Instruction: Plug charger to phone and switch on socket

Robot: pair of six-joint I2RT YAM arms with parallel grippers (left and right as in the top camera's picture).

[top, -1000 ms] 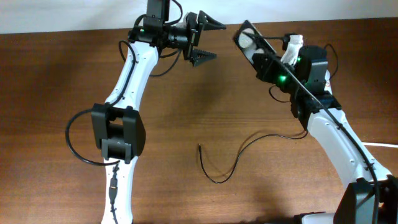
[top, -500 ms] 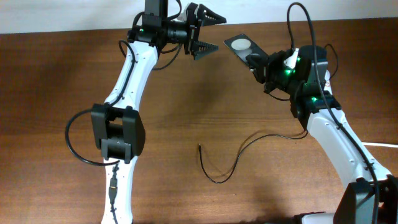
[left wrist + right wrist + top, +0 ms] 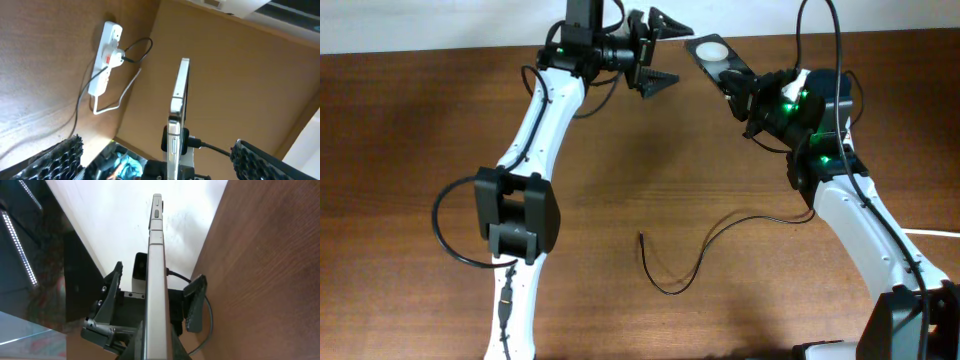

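Observation:
My right gripper (image 3: 741, 88) is shut on the phone (image 3: 713, 52), a black slab with a white round disc, and holds it up at the far edge of the table. In the right wrist view the phone (image 3: 156, 265) is edge-on between the jaws (image 3: 155, 352). My left gripper (image 3: 663, 50) is open just left of the phone. In the left wrist view the phone (image 3: 178, 107) stands edge-on between the spread fingers (image 3: 157, 146), touching neither. The charger cable (image 3: 672, 288) lies loose on the table, its tip toward the middle. The white socket (image 3: 106, 56) with its adapter shows only in the left wrist view.
A thick white cord (image 3: 112, 102) loops from the socket. A white cord (image 3: 940, 233) also shows at the overhead view's right edge. The white wall (image 3: 440, 22) runs behind the table's far edge. Both arms' black cables hang near the grippers.
My right gripper has carried the phone up and left, toward the left gripper. The left gripper has shifted slightly right and stayed open. The charger cable has not moved.

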